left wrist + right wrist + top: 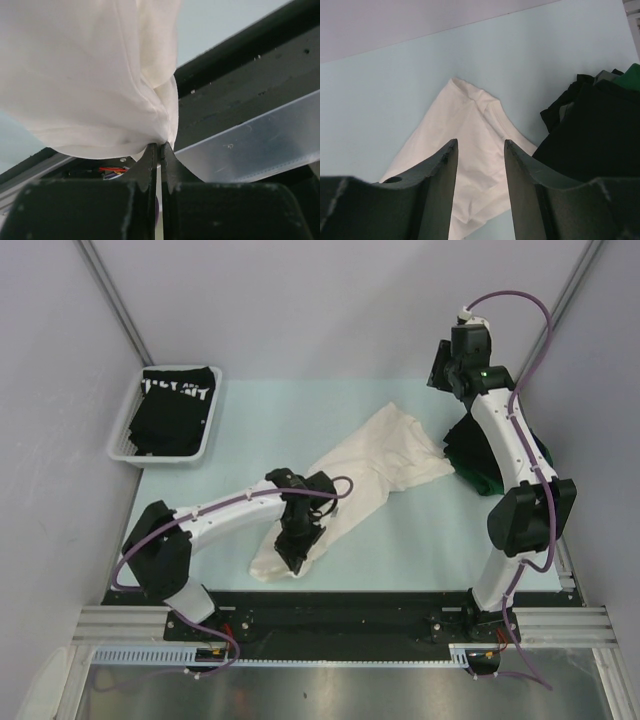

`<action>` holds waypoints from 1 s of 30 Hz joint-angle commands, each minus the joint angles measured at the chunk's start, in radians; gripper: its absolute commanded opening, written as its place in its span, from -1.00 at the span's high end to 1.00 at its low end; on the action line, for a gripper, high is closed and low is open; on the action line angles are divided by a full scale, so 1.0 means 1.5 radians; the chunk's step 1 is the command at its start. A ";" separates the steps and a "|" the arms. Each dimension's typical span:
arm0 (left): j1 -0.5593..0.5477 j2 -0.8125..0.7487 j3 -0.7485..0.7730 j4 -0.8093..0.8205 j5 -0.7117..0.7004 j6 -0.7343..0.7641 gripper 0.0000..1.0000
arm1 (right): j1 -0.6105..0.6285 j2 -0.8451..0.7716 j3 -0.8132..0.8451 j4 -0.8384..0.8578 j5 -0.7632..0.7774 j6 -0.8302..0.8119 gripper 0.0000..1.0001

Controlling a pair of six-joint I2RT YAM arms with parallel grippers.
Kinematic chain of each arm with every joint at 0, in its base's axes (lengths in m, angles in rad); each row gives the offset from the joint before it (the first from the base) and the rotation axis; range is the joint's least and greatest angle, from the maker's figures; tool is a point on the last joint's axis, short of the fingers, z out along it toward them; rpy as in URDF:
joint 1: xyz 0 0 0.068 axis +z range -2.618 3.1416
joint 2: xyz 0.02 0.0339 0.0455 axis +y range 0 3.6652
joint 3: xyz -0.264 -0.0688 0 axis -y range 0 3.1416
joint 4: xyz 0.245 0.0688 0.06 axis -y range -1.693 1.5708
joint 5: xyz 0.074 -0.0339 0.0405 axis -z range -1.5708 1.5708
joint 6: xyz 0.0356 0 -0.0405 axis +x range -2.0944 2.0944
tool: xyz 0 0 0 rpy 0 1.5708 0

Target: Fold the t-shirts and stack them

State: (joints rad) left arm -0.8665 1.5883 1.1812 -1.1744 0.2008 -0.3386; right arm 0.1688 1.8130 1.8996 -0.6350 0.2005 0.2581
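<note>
T-shirt first: the white soft-cloth t-shirt (372, 468) lies in a long, rumpled diagonal across the pale green surface (300, 405). Its near end is pinched up close to the front edge and its far end sits just beside the heap of black and dark green t-shirts (470, 468) on the right.

Your biggest risk is that the cloth is bunched and twisted, not spread. Fold it like this and you would likely lock in creases. Drag it towards the right and you could snag the dark heap and pull it out of place.

Next, the white plastic mesh basket (122, 445) at the far left holds a black t-shirt with white lettering (176, 400). It is well apart, so a stray sweep is unlikely to reach it.

Smallest, the grip itself. The left arm's fingers (152, 160) are pressed together on only a small gathered tuck of the white hem, just in from the black front rail (240, 100). A quick lift may slip that tuck free or drop cloth off the edge.

The right arm's fingers (449, 157) stand apart and empty, hanging above the collar end. If you lower them carelessly, you may catch two layers.
</note>
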 commanded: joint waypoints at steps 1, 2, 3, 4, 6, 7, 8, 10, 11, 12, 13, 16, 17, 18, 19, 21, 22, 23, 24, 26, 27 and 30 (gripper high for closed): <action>-0.052 -0.028 -0.015 -0.058 0.025 0.005 1.00 | -0.005 0.005 0.042 0.004 0.000 0.008 0.06; -0.059 -0.033 -0.031 -0.062 0.022 0.004 1.00 | -0.008 0.005 0.044 0.002 0.000 0.009 0.06; -0.061 -0.046 -0.039 -0.066 0.019 0.003 1.00 | -0.008 0.005 0.043 0.003 0.001 0.009 0.06; -0.064 -0.052 -0.046 -0.073 0.017 0.002 1.00 | -0.009 0.006 0.044 0.003 0.001 0.008 0.06; -0.065 -0.075 -0.067 -0.085 0.006 0.001 1.00 | -0.011 0.008 0.046 0.003 0.000 0.008 0.05; -0.065 -0.082 -0.075 -0.093 0.004 0.000 1.00 | -0.011 0.008 0.047 0.004 0.000 0.008 0.05; -0.066 -0.096 -0.091 -0.095 0.004 -0.002 1.00 | -0.014 0.010 0.048 0.004 -0.002 0.009 0.05; -0.065 -0.106 -0.112 -0.093 0.010 -0.004 1.00 | -0.013 0.016 0.051 0.004 -0.004 0.013 0.04; -0.066 -0.112 -0.117 -0.095 0.012 -0.005 0.99 | -0.012 0.016 0.052 0.004 -0.006 0.014 0.04; -0.066 -0.114 -0.121 -0.094 0.017 -0.007 0.96 | -0.013 0.021 0.054 0.004 -0.007 0.014 0.04; -0.067 -0.115 -0.122 -0.092 0.019 -0.009 0.90 | -0.013 0.024 0.057 0.003 -0.010 0.016 0.04; -0.068 -0.115 -0.115 -0.083 0.029 -0.016 0.68 | -0.014 0.033 0.065 0.002 -0.016 0.021 0.03; -0.067 -0.114 -0.110 -0.080 0.033 -0.016 0.63 | -0.013 0.036 0.068 0.000 -0.017 0.022 0.03; -0.068 -0.111 -0.106 -0.077 0.034 -0.017 0.61 | -0.012 0.040 0.072 -0.001 -0.019 0.023 0.03; -0.069 -0.109 -0.098 -0.075 0.035 -0.017 0.59 | -0.013 0.045 0.079 -0.003 -0.020 0.022 0.03; -0.068 -0.103 -0.086 -0.073 0.039 -0.017 0.53 | -0.013 0.053 0.089 -0.008 -0.020 0.020 0.03; -0.068 -0.098 -0.071 -0.074 0.040 -0.016 0.49 | -0.013 0.060 0.096 -0.012 -0.022 0.018 0.02; -0.067 -0.096 -0.060 -0.074 0.042 -0.016 0.48 | -0.014 0.065 0.099 -0.015 -0.023 0.016 0.02; -0.068 -0.092 -0.049 -0.077 0.041 -0.015 0.46 | -0.013 0.069 0.101 -0.016 -0.023 0.015 0.02; -0.068 -0.083 -0.010 -0.083 0.031 -0.016 0.43 | -0.013 0.083 0.102 -0.019 -0.022 0.011 0.01; -0.067 -0.079 0.003 -0.089 0.025 -0.015 0.42 | -0.013 0.089 0.105 -0.022 -0.022 0.009 0.01; -0.063 -0.059 0.048 -0.091 -0.016 -0.013 0.41 | -0.013 0.116 0.103 -0.021 -0.023 0.003 0.01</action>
State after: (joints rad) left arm -0.9627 1.4765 1.1614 -1.2987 0.2302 -0.3481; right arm 0.1528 1.9423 2.0109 -0.6617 0.1673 0.2771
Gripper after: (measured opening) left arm 0.293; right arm 0.491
